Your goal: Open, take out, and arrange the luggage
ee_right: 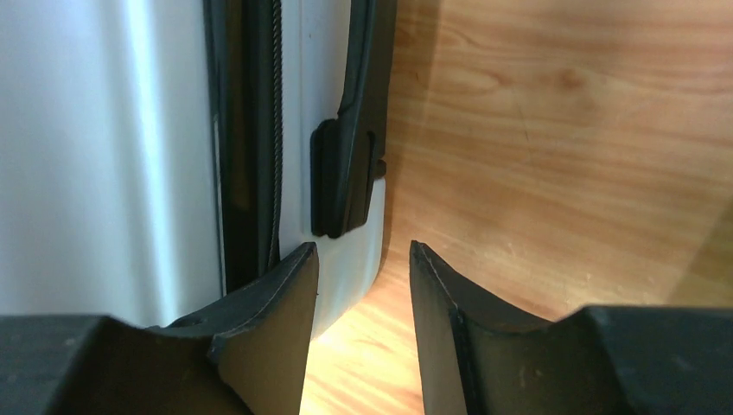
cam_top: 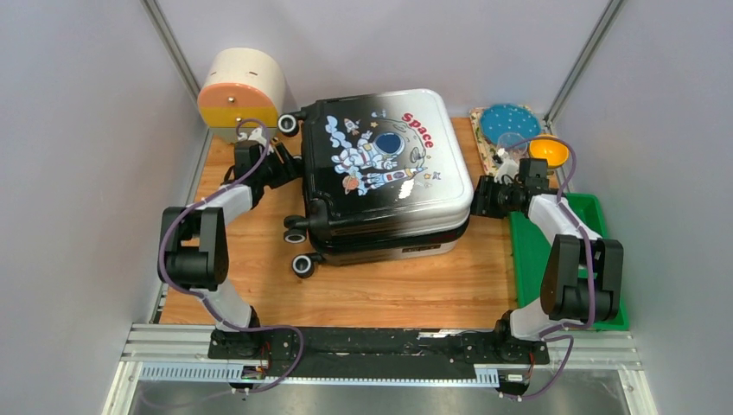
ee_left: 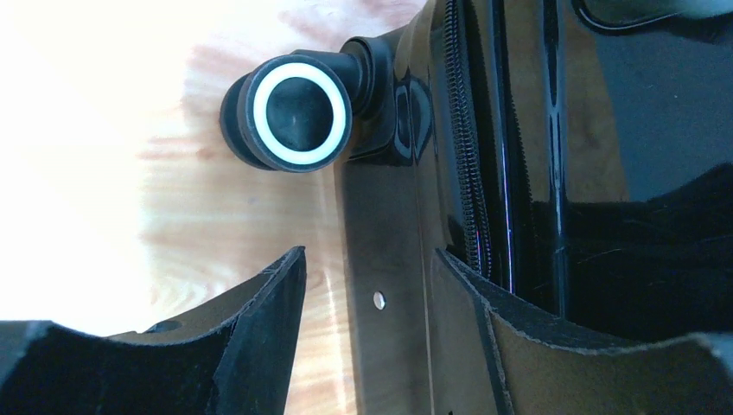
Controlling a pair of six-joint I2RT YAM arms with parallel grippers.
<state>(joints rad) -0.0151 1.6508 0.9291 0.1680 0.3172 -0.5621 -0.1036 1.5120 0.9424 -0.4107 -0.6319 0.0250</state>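
Left gripper (ee_left: 370,259): jaws apart, nothing held; one finger over bare wood, the other over the black side wall, just below a wheel (ee_left: 298,112).
Right gripper (ee_right: 361,251): jaws apart and empty; nosed up to the white corner on the opposite side, one finger in front of the shell, the other over the table (ee_right: 536,173).
Suitcase (cam_top: 380,177): lies flat and closed in the middle of the wooden table, astronaut side up, wheels toward the left arm, between the two grippers.
Look: glossy hard shell fading from black at the wheel end to white, with a cartoon astronaut, rockets and red "Space"; a black zip (ee_left: 467,173) runs round the waist.
Handling: stiff and bulky, probably heavy for these arms; the gloss looks slippery, so a pinch on the flat wall would likely slide.
Hold: judged best at the zip puller, which no view shows, then the lid's rim by the seam.
Neighbours: cream round drawer box (cam_top: 242,91) behind the left gripper; green tray (cam_top: 609,220) under the right arm.
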